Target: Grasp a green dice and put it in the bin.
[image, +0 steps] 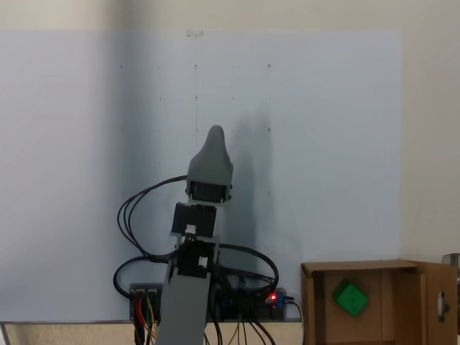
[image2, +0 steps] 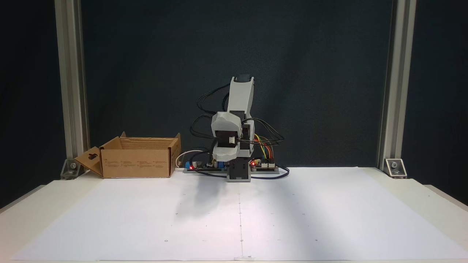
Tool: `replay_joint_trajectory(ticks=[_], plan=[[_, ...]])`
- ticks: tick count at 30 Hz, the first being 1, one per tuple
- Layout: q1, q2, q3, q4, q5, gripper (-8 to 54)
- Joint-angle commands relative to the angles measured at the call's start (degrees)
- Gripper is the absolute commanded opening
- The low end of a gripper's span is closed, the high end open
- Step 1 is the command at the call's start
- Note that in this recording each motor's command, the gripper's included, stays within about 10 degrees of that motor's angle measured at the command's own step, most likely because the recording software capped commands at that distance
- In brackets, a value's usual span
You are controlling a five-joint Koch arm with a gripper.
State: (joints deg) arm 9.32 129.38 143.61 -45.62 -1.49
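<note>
green dice inside bin, gripper apart

The small bright green dice lies inside the brown corrugated cardboard bin; grey plastic arm, white paper sheet.

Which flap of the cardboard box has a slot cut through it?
The flap folded outward at the left end of the bin, as a fixed view shows it. It has a keyhole-shaped slot, and the other visible flaps show no cut.
</note>
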Motion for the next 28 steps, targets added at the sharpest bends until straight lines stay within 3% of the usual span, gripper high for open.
replay_joint_trajectory(ticks=[1,18,28], plan=[[0.00,5.45,-1.49,-9.82,1.76,44.6],[-1.67,5.36,0.53,-11.43,1.76,44.6],[-3.69,5.27,11.07,-11.25,1.67,44.6]])
